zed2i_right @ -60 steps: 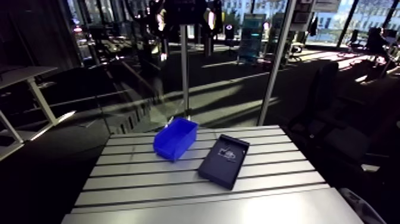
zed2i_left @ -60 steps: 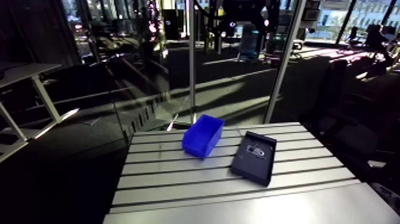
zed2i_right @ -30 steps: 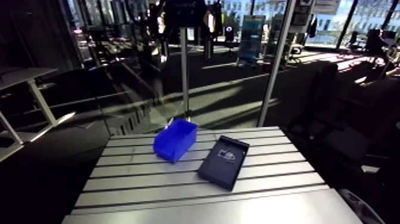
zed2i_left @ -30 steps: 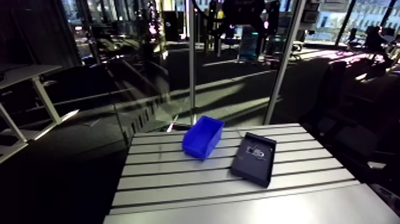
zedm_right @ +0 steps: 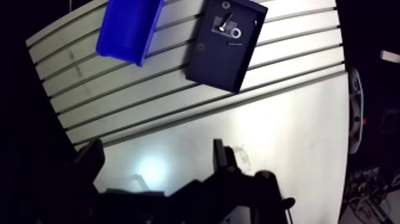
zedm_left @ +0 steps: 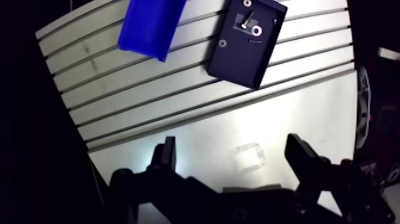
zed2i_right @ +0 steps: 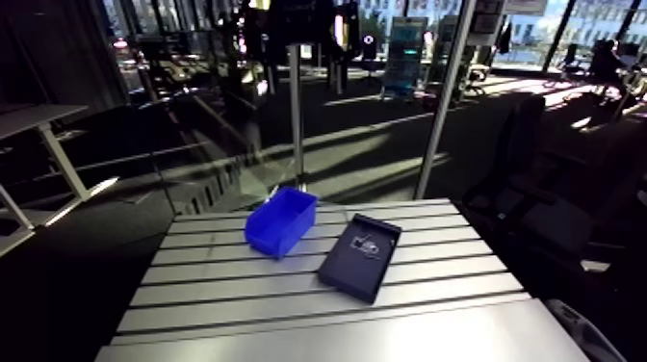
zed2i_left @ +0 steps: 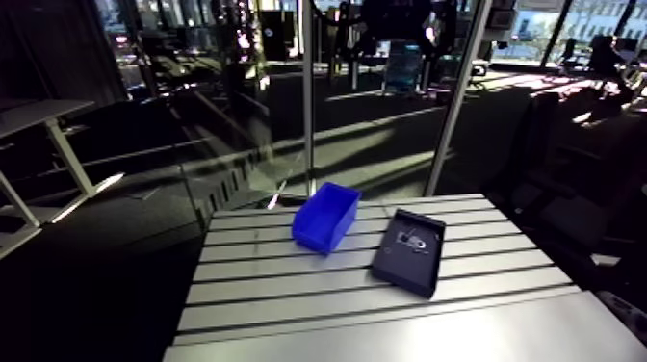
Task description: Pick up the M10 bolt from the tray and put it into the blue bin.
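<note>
Blue bin (zedm_left: 149, 24) and tray (zedm_left: 241, 50) sit unmoved near the counter's (zedm_left: 178, 113) far edge; only your view shifted. Your pincer (zedm_left: 231, 146) hangs high, apart and empty; bolt (zedm_left: 246, 19) waits in tray.

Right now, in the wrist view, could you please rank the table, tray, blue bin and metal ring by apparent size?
1. table
2. tray
3. blue bin (partly out of view, so unsure against tray)
4. metal ring
</note>
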Robot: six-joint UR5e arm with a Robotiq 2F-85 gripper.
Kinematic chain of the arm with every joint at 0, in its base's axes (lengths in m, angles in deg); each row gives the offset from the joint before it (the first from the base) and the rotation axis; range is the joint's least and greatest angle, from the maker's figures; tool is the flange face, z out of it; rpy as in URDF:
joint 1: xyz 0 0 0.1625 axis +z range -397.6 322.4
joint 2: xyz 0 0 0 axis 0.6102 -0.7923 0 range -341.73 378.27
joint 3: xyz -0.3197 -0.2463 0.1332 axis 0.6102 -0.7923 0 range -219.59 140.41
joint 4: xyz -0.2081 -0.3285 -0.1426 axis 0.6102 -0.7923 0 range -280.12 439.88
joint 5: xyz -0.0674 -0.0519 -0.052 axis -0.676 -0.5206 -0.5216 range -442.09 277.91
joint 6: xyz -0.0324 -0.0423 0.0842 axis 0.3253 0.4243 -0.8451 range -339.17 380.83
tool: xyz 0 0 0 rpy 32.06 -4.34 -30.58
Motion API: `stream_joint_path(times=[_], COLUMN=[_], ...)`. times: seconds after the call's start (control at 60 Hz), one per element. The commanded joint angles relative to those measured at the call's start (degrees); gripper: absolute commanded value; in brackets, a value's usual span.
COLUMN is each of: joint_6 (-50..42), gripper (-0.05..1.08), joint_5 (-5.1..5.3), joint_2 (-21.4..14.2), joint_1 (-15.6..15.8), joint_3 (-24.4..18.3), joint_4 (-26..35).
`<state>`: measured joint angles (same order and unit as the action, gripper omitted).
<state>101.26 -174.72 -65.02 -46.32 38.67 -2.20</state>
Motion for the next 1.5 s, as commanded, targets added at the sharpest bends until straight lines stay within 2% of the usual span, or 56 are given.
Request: stream_joint_path(times=[0.017,0.133,0.3,0.5,0.683,0.9,1.05,1.133,1.283,1.5], joint_6=[-8.77,-12.14,-17.18,-20.95,-23.1,-29.65,-30.3,-30.21,-29.98,-30.3], gripper=[0.01,0.01,0.01,0.01,0.01,0.01,0.01,0.01,0.01,0.01], joint_5=[0.01,0.38,0.23,-0.06,-0.22,-0.31,-0.05,0.55,-0.12,0.03], joint_2=[0.8,2.39,3.52,4.83,6.72,9.31,9.43,9.43,9.59,10.45], joint_1=[-3.06,-3.77,-5.33,-6.06,-6.06,-6.23,-6.63,-7.66,-7.9,-8.66], joint_3=[-0.11,0.28,-0.08,0.6,1.48,4.13,7.78,9.8,11.91,13.42], joint_4=[0.04,-0.12,-0.36,-6.94,-8.63,-12.97,-20.5,-24.06,-25.69,-25.98])
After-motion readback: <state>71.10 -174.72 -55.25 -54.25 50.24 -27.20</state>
